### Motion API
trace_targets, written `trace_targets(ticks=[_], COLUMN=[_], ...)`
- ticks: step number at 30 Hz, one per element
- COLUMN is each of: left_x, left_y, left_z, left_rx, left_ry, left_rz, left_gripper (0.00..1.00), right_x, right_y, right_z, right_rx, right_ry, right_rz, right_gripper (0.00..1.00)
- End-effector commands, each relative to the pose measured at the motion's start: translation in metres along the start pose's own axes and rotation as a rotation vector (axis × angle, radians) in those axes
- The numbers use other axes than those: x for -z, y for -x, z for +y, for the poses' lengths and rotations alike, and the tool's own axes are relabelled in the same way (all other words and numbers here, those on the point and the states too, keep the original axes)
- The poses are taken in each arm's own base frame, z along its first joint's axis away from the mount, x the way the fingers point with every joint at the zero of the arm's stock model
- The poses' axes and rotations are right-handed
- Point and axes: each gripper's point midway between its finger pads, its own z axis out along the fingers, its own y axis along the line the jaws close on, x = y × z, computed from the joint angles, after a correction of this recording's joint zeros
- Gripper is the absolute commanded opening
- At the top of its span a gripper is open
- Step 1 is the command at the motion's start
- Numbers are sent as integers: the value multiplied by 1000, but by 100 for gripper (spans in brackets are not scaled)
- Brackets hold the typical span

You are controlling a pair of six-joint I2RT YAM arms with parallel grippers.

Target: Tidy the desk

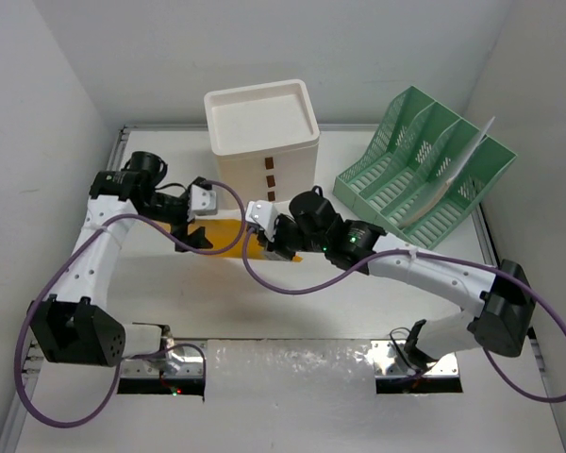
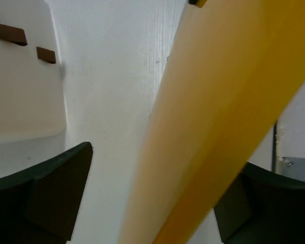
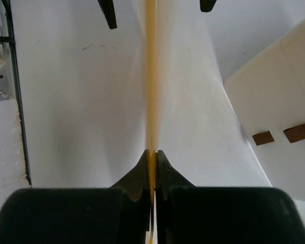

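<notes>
Folder (image 3: 151, 76) edge sits clamped in right tool (image 3: 151, 155), left tool (image 2: 168, 162) spread around it.

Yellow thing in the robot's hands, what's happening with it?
The right hand is pinched shut on the edge of a thin yellow folder, holding it up on its edge over the desk. The left hand is open, with one finger on each side of the folder, not squeezing it. This is in front of the white drawer box; the green rack stands to the right.

Yellow folder (image 3: 151, 91) tight in right tool (image 3: 152, 153)
</notes>
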Motion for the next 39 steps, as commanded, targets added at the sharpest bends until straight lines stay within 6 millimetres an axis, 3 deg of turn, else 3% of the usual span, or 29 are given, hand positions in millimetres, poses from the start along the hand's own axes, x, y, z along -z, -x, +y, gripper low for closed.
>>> trace_targets(ticks=[1,2,4,5,7,8,9,10,12,13,14,17,21,23,28,29,30,31,33,34,39], left_x=[-6,-8,-8,-8,-8,-8,-7,-6,-5,-4,-5,-4,8,17,37,38,45,52,57,59,63], left_y=[18,20,23,24,29,31,35,37,44,47,50,62,90,105,141,145,156,168,175,179,188], left_z=[-2,1,3,4,1,1,0,0,3,3,3,2,-9,-8,1,-2,-7,-5,-12,-14,-10], left_rx=[-12,3,14,37,55,60,66,81,138,157,196,251,215,220,188,256,227,212,187,201,217], left_ry=[-7,-1,-5,-3,-11,-13,-14,-13,-3,-3,-5,-24,-72,-62,-5,-22,-15,-2,-31,-51,-68], left_rz=[-59,-67,-80,-88,-108,-115,-130,-137,-163,-175,-191,-247,-342,-368,-478,-499,-531,-566,-587,-597,-628], left_gripper=[76,56,27,0,0,0,0,0,0,0,0,0,0,0,0,0,0,0,0,0,0], right_x=[11,12,13,15,23,27,32,43,61,82,99,143,166,176,182,182,174,178,174,180,180], right_y=[40,41,39,39,31,29,27,24,5,10,3,-12,-23,-14,-13,-3,-6,7,14,27,45], right_z=[-15,-18,-19,-24,-38,-45,-50,-55,-77,-86,-104,-119,-111,-103,-101,-98,-93,-95,-83,-83,-77], right_rx=[25,19,7,0,-36,-48,-74,-93,-169,-191,-225,-279,-345,-374,-428,-409,-455,-426,-430,-387,-383], right_ry=[-21,-24,-27,-53,-130,-161,-190,-222,-329,-383,-453,-553,-541,-487,-447,-394,-348,-330,-251,-244,-156], right_rz=[-129,-137,-140,-142,-127,-127,-127,-135,-124,-165,-177,-232,-287,-361,-429,-471,-483,-547,-607,-670,-749], right_gripper=[0,0,0,0,2,11,23,61,82,88,97,99,99,99,99,99,99,99,99,99,99])
